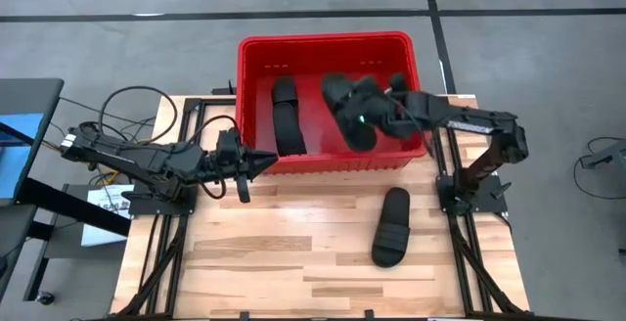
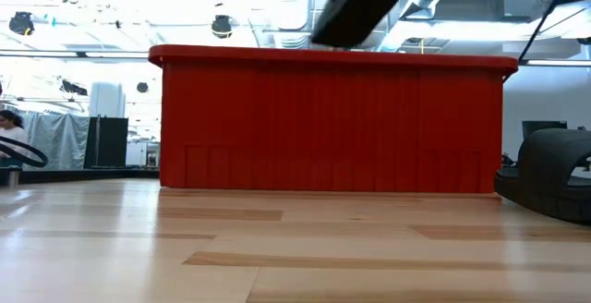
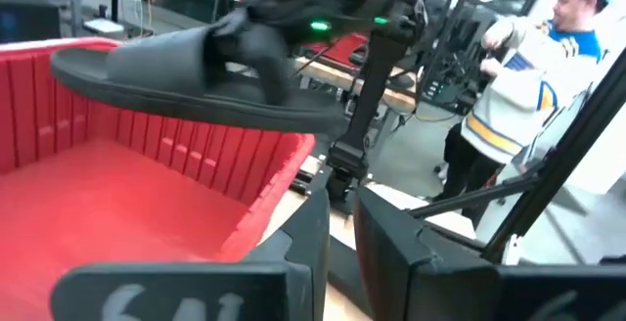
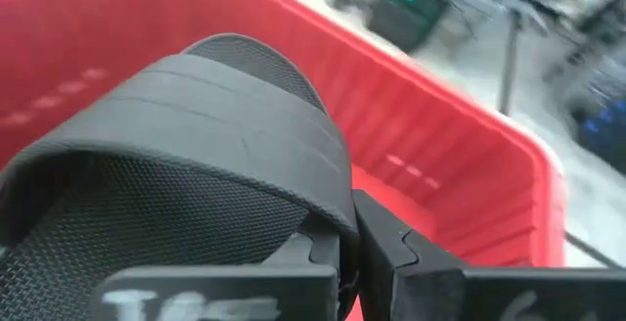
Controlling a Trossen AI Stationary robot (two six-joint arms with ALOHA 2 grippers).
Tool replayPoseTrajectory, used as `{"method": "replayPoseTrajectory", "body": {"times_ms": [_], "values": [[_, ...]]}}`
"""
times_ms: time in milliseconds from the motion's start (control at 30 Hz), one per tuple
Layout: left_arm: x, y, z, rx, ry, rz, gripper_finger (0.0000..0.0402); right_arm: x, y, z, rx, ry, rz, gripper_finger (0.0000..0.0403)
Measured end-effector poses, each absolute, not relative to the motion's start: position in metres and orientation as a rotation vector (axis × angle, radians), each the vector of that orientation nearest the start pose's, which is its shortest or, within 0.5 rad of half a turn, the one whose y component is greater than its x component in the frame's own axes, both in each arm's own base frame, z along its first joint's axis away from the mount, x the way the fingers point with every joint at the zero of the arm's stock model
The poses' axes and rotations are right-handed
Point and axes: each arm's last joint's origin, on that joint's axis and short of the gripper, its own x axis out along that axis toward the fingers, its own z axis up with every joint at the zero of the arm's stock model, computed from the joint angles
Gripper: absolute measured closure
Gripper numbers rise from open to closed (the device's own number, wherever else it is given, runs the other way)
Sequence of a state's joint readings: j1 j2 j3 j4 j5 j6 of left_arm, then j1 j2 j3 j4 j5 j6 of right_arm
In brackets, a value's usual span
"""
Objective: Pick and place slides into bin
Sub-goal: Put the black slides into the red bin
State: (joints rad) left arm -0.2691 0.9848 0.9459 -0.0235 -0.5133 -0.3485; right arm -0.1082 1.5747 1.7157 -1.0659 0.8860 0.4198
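Right fingers (image 4: 347, 248) clamp a matte ribbed-strap slide (image 4: 196, 155) above the ribbed red bin (image 1: 256, 52); left fingers (image 1: 262, 161) slightly open.

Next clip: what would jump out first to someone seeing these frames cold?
The large red bin at the table's far edge dominates. Over its right half, the right end effector holds a black slide by the strap, above the rim. One slide already lies inside on the left, another slide waits on the wooden table in front, and the left end effector sits slightly open at the bin's near wall.
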Motion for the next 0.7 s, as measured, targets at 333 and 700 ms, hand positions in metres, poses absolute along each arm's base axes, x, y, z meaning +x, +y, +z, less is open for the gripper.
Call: {"method": "replayPoseTrajectory", "body": {"times_ms": [333, 700], "values": [[0.210, -0.043, 0.368, -0.158, 0.036, 0.251, 0.0360, 0.293, -0.133, 0.374, 0.128, 0.792, -1.227, 0.0403], [0.210, -0.043, 0.370, -0.062, 0.028, 0.244, 0.0360, 0.299, -0.183, 0.325, 0.196, 1.031, -1.298, 0.0402]]}}
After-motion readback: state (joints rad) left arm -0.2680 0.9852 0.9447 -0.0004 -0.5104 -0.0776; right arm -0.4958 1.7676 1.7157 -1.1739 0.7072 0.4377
